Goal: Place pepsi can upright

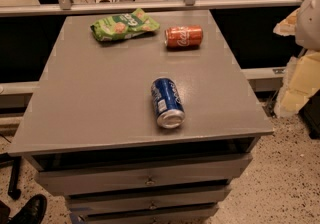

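Observation:
The pepsi can is blue with white lettering and a white label patch. It lies on its side on the grey cabinet top, right of centre and near the front edge, with its silver end facing the front. My gripper shows as pale cream shapes at the right edge of the view, beyond the right side of the cabinet and well apart from the can. It holds nothing that I can see.
An orange soda can lies on its side at the back right of the top. A green snack bag lies at the back, left of it. Drawers are below the front edge. A railing runs behind.

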